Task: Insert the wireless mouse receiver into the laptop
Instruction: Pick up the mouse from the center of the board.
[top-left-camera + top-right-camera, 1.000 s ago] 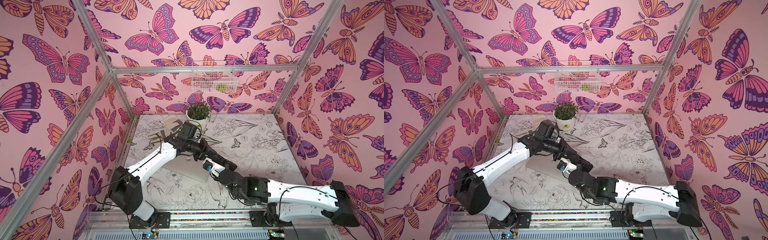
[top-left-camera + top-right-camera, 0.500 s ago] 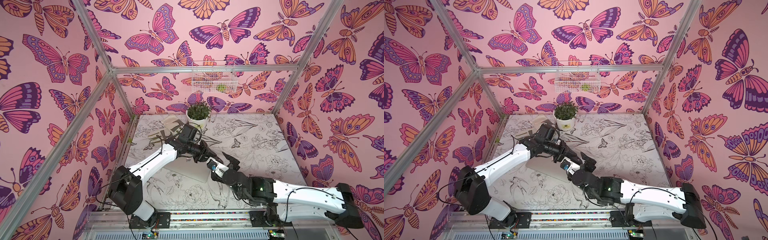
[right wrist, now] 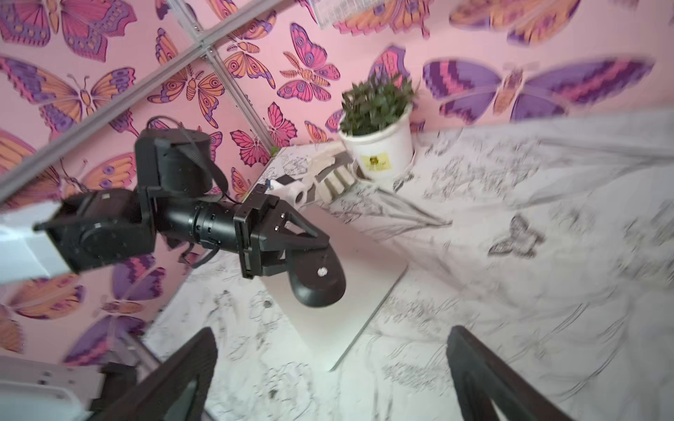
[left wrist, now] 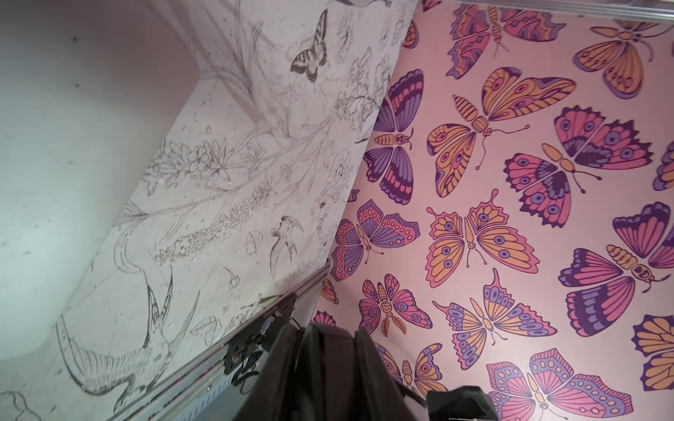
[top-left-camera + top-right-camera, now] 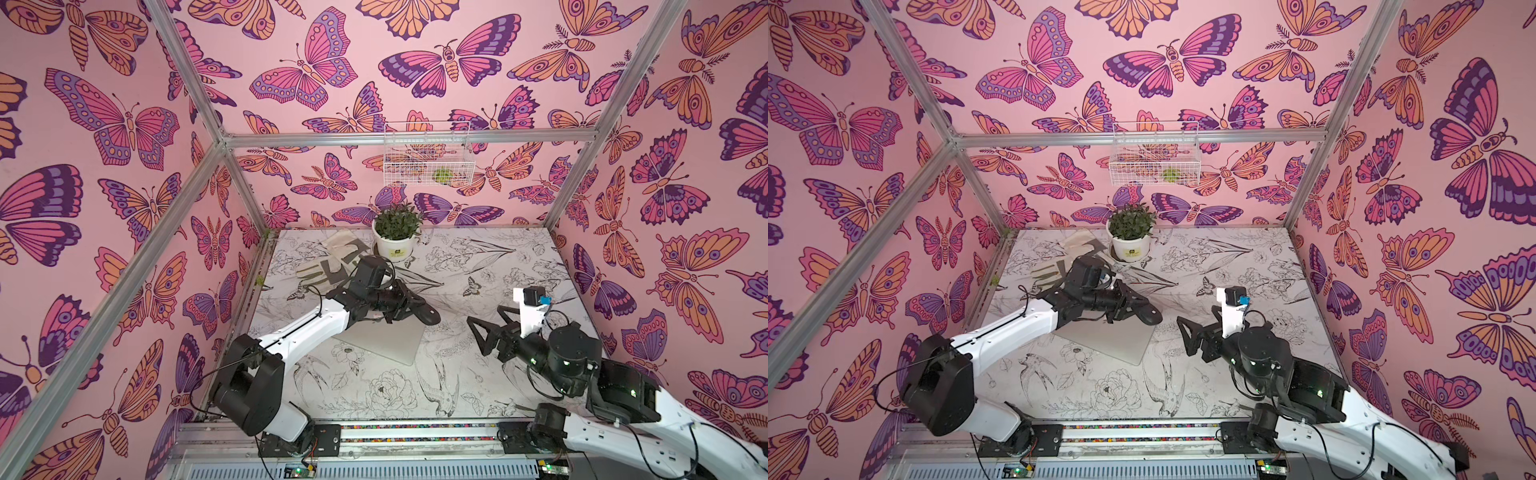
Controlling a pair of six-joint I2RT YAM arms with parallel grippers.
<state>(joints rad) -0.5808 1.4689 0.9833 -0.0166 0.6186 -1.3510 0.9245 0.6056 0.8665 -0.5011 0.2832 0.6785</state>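
The left tool (image 3: 304,255) pinches the mouse (image 3: 321,280) over the closed laptop (image 5: 386,343); the right tool (image 5: 485,314) is spread wide, empty, well aside. The receiver shows nowhere — if it sits in the mouse's underside, a loose pinch could drop both.

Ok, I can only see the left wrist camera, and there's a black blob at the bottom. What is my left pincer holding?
Observer: The left pincer is shut on a black oval mouse.
Operator: Where's the mouse?
Observer: Over a corner of the thin silver-grey rectangular laptop, which lies shut and flat.
Operator: And my other pincer?
Observer: The right pincer is open and empty, off to the laptop's side, above the white table with grey flower drawings.
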